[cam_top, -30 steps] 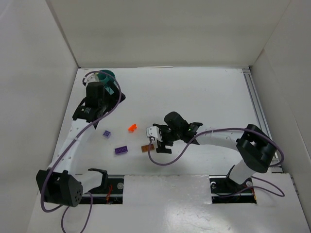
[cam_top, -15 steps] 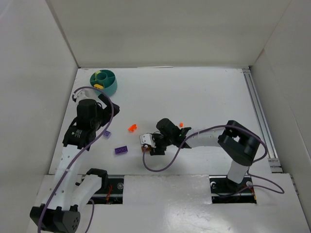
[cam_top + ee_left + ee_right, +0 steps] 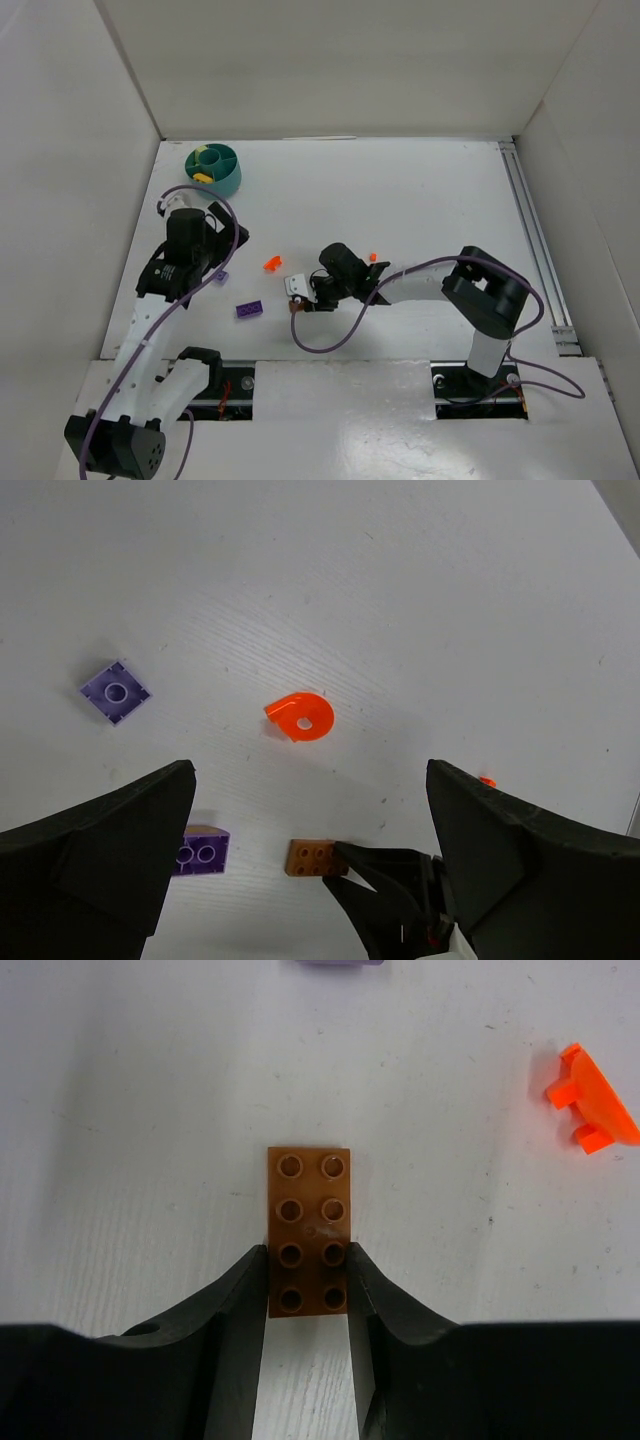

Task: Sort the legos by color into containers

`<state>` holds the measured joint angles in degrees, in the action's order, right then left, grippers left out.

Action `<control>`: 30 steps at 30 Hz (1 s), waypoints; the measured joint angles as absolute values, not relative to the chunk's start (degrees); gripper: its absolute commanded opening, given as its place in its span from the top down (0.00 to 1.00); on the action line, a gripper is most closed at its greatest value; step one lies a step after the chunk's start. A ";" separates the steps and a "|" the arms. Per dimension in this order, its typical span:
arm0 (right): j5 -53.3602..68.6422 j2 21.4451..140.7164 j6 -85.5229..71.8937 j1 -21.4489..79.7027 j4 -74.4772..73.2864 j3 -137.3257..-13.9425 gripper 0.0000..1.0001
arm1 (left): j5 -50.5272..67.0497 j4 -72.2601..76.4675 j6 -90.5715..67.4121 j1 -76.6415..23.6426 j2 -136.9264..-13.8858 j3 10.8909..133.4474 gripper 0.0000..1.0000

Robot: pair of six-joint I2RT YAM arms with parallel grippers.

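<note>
An orange-brown brick (image 3: 309, 1230) lies flat on the white table, and my right gripper (image 3: 307, 1260) is shut on it, both fingers pressed against its long sides. In the top view that brick (image 3: 297, 306) is just in front of the right gripper (image 3: 303, 299). My left gripper (image 3: 310, 770) hangs open above the loose legos: a lavender brick (image 3: 116, 691), a red-orange round piece (image 3: 300, 717), a purple brick (image 3: 200, 851) and a tiny red-orange piece (image 3: 487, 780). The teal tub (image 3: 226, 184) stands at the far left, with yellow and pale green pieces in its compartments.
White walls close in the table on the left, back and right. A metal rail (image 3: 527, 235) runs along the right edge. The right arm's purple cable (image 3: 330, 345) loops over the table near the front edge.
My right gripper has slid left to the orange-brown brick and closed on it. The left arm has pulled back from the tub to above the loose legos, still open.
</note>
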<state>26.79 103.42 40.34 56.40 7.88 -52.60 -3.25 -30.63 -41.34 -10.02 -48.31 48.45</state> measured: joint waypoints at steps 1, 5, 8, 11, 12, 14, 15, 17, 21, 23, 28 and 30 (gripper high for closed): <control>26.76 103.42 40.34 56.40 7.92 -52.60 0.86 | -3.18 -30.57 -41.23 -10.02 -48.25 48.29 0.00; 26.50 103.15 40.27 56.40 7.81 -52.60 0.91 | -1.54 -29.61 -40.36 -10.00 -47.66 47.90 0.00; 24.91 101.14 39.42 56.40 6.87 -52.47 0.92 | 2.59 -27.88 -38.46 -9.98 -47.03 47.29 0.00; 22.22 96.47 38.06 56.40 6.17 -52.38 0.94 | 10.28 -24.36 -35.83 -10.00 -46.61 45.63 0.00; 21.06 94.54 37.50 56.40 6.07 -52.38 0.94 | 13.78 -22.96 -34.89 -10.00 -46.54 44.86 0.00; 19.59 90.56 37.04 56.29 6.20 -52.38 0.92 | 19.29 -20.51 -33.50 -10.00 -46.52 43.62 0.00; 19.40 88.92 36.77 56.21 6.28 -52.38 0.90 | 21.65 -19.42 -32.97 -10.00 -46.52 43.16 0.00; 19.46 86.21 36.58 55.64 6.85 -52.38 0.87 | 25.17 -17.93 -32.12 -10.02 -46.52 42.81 0.00; 21.74 86.30 36.58 54.87 7.44 -52.40 0.74 | 27.73 -16.27 -30.85 -10.02 -46.41 42.81 0.00; 23.59 88.58 36.47 54.76 7.40 -52.40 0.62 | 27.94 -16.08 -30.59 -10.00 -46.41 42.81 0.00; 26.87 95.64 36.42 54.76 6.44 -52.36 0.47 | 28.03 -16.08 -30.33 -10.00 -46.41 42.81 0.00; 27.51 97.93 36.40 54.76 6.33 -52.36 0.43 | 28.03 -16.08 -30.24 -10.02 -46.41 42.81 0.00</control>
<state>27.51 97.93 36.40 54.76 6.33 -52.36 28.03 -16.08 -30.24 -10.02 -46.41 42.81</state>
